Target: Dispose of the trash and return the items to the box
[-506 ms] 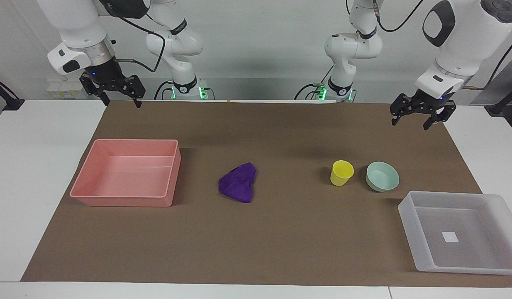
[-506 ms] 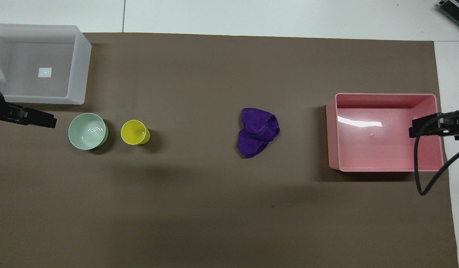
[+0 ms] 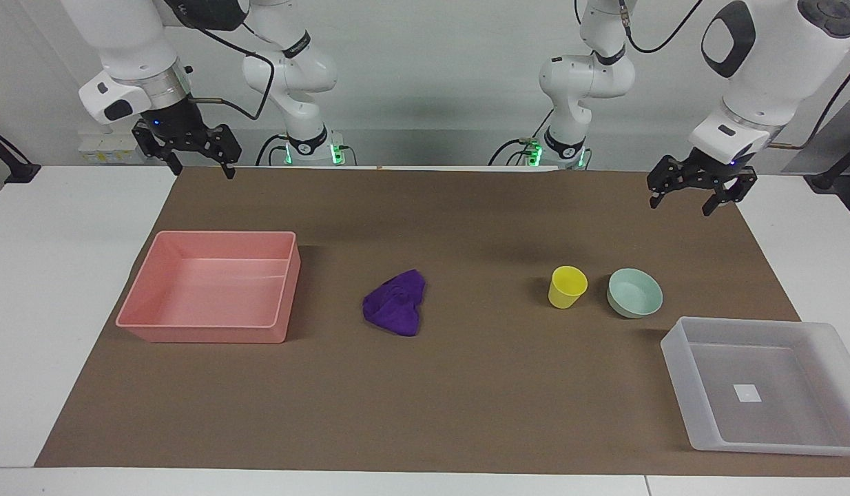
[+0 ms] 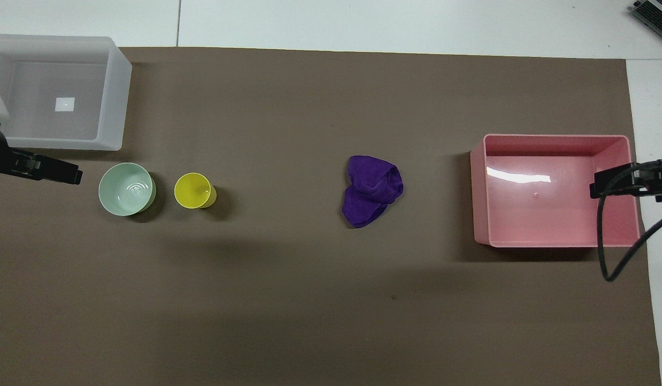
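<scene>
The purple cloth wad (image 3: 396, 302) is taken as the landmark; it lies crumpled on the brown mat (image 3: 466, 386) near the middle of the table, touched by nothing.

The yellow cup (image 3: 567, 286) stands upright on the mat, well apart from the wad, toward the left arm's end of the table. The mint-green bowl (image 3: 634, 293) sits just beside the cup, farther again from the wad toward that same end; the two are close together but not touching. Both are seen to hold nothing.

The translucent box (image 3: 675, 349) is placed still farther toward the left arm's end and farther from the robots than the wad. One small white square mark (image 3: 747, 393) is seen on its floor — no writing can be read on it. No other label or brand is legible on any object.

The pink tray (image 3: 206, 336) lies on the mat well apart from the wad, toward the right arm's end of the table.

The left gripper (image 3: 693, 198) hangs in the air over the mat's edge at the left arm's end, its fingers spread apart and holding nothing. The right gripper (image 3: 200, 166) hangs over the pink tray at the right arm's end — its fingers are likewise spread and nothing is gripped.
</scene>
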Available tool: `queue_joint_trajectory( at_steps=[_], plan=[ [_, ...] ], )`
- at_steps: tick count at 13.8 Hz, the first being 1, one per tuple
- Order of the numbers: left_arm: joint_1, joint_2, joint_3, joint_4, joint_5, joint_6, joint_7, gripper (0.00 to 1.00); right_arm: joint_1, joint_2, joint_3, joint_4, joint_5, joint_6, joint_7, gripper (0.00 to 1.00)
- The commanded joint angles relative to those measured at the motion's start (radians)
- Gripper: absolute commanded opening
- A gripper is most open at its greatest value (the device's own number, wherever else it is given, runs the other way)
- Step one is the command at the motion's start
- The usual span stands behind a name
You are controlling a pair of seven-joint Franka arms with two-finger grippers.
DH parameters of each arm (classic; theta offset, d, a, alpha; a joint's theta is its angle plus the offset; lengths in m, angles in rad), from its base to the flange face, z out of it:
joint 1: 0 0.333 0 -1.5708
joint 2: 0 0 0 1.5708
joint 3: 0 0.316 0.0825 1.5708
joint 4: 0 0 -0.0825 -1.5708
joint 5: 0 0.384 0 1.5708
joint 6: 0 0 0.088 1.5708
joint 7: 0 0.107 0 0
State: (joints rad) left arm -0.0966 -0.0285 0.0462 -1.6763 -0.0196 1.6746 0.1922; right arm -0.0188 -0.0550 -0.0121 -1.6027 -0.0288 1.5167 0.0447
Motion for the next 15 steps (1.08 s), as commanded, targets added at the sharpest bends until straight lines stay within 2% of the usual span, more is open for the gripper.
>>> queue_joint_trajectory(
  at_steps=[1,5,8,10,13,15],
  plan=[
    [-0.003,-0.027,-0.002,-0.029,0.017,0.014,-0.011,1.0,-0.009,-0.029,0.001,-0.037,0.001,-0.001,-0.035,1.0],
    [0.003,-0.031,-0.002,-0.026,0.017,0.005,-0.014,1.0,0.007,-0.046,0.007,-0.086,0.018,0.052,-0.036,1.0],
    [0.003,-0.034,-0.002,-0.028,0.017,0.022,-0.019,1.0,0.066,-0.059,0.011,-0.19,0.063,0.189,-0.019,1.0],
    [0.002,-0.037,-0.002,-0.034,0.017,0.014,-0.019,1.0,0.129,-0.036,0.011,-0.232,0.069,0.294,0.006,1.0],
    [0.005,-0.048,-0.002,-0.074,0.017,0.08,-0.013,1.0,0.241,0.064,0.011,-0.264,0.092,0.483,0.13,1.0],
    [0.006,-0.085,-0.002,-0.176,0.017,0.179,-0.013,1.0,0.301,0.145,0.011,-0.261,0.092,0.58,0.205,1.0]
  ],
)
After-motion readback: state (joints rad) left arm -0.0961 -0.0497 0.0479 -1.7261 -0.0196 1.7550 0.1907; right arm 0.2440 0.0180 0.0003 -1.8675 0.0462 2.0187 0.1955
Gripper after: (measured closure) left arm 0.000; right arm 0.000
